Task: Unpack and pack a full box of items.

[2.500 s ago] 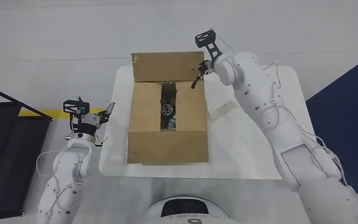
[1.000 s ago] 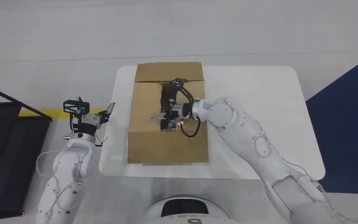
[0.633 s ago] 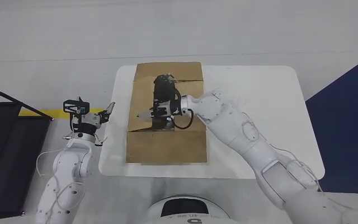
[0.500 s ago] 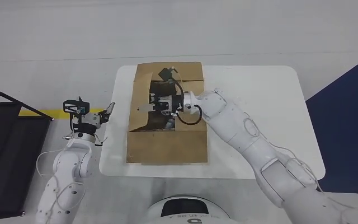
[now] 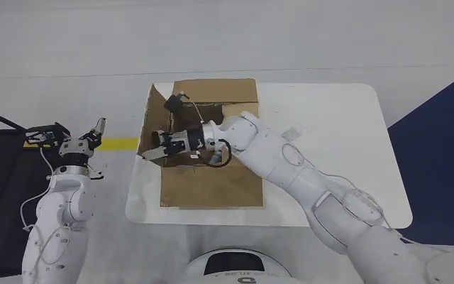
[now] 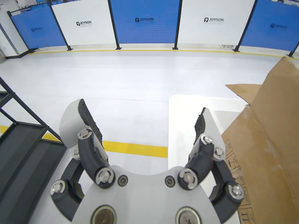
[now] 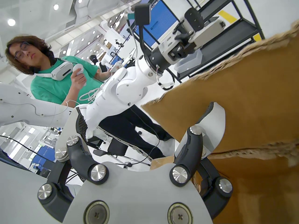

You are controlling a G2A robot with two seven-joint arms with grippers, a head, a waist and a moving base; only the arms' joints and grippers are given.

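The brown cardboard box point(image 5: 213, 181) stands on the left part of the white table point(image 5: 319, 149). Its left flap point(image 5: 151, 117) is raised and tilted outward; the far flap point(image 5: 220, 89) lies folded back. My right arm stretches across the box top, and my right gripper point(image 5: 150, 150) is open at that raised flap. In the right wrist view the right gripper point(image 7: 147, 117) has one finger point(image 7: 216, 115) against the flap point(image 7: 245, 94). The arm hides what is in the box. My left gripper point(image 5: 91, 133) point(image 6: 143, 120) hangs open and empty off the table's left side, beside the box's outer wall point(image 6: 268, 136).
A small clear packet point(image 5: 291, 133) lies on the table right of the box. A black rack point(image 6: 23, 145) stands on the floor left of the table, with a yellow floor line point(image 6: 135, 145) beside it. Only the packet lies on the table's right half point(image 5: 340, 184).
My right arm swept from the box's far right corner across the top to the left side, and the left flap swung up and outward. My left arm drew back to the left.
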